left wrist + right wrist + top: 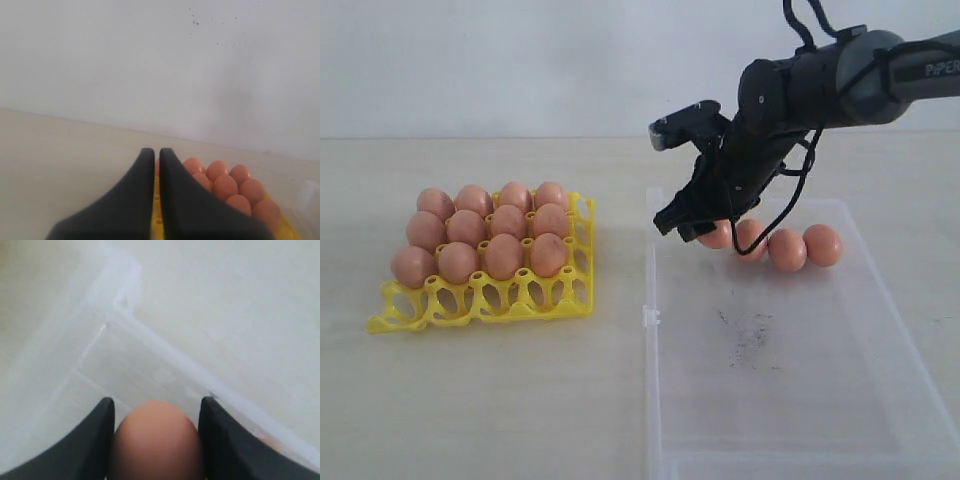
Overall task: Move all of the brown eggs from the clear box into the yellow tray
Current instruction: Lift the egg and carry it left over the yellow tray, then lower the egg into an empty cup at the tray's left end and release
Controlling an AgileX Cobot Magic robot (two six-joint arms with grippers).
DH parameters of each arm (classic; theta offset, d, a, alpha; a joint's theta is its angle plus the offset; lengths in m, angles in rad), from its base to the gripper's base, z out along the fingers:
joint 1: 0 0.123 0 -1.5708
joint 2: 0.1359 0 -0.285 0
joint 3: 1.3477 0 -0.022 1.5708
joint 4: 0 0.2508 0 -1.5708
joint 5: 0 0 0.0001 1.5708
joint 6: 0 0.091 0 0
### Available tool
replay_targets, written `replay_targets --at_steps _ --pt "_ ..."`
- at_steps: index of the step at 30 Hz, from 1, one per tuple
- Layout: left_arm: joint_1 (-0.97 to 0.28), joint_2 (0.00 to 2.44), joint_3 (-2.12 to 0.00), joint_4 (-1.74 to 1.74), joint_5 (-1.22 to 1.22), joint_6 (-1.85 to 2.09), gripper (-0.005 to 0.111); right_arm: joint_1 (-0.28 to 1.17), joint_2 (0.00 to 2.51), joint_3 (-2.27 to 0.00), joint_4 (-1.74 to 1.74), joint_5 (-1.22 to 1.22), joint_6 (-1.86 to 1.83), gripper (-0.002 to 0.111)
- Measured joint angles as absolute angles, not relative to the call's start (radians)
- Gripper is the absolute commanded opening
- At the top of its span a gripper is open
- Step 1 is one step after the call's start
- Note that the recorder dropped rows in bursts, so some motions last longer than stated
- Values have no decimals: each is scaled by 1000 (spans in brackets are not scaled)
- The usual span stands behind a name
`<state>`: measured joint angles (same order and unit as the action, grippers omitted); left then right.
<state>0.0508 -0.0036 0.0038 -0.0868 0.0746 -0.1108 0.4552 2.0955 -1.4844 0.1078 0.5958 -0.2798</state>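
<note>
Matte orange-brown, smooth, oval — one brown egg point(157, 445) pinched in right gripper point(156, 402) jaws, inside translucent clear box point(860, 400). Twelve more cupped in yellow tray point(480, 300) lattice; left gripper point(155, 156) jaws pressed together.

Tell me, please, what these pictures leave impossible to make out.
Exterior view: right gripper covers most of the brown egg it grips; lifted or not, unclear.
Left wrist view: shut left gripper and the frame edge hide most of the yellow tray.
Right wrist view: frame edge cuts off the egg's lower part.

Matte black right arm point(840, 75) with white lettering point(941, 69) (partly cut off), looping black cables point(790, 15), smooth tapered black fingers point(97, 440)
</note>
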Motion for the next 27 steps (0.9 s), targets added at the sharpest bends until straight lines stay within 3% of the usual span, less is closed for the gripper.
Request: replay_targets --at_steps 11,21,27 --pt "51 -4 4 -87 75 -111 4 542 1919 -1325 114 250 -277 0" --pt "51 -4 4 -87 75 -111 4 726 1909 -1164 105 -326 -275 0" --pt "51 -4 4 -87 75 -111 4 807 1923 -1153 -124 -597 -84 0"
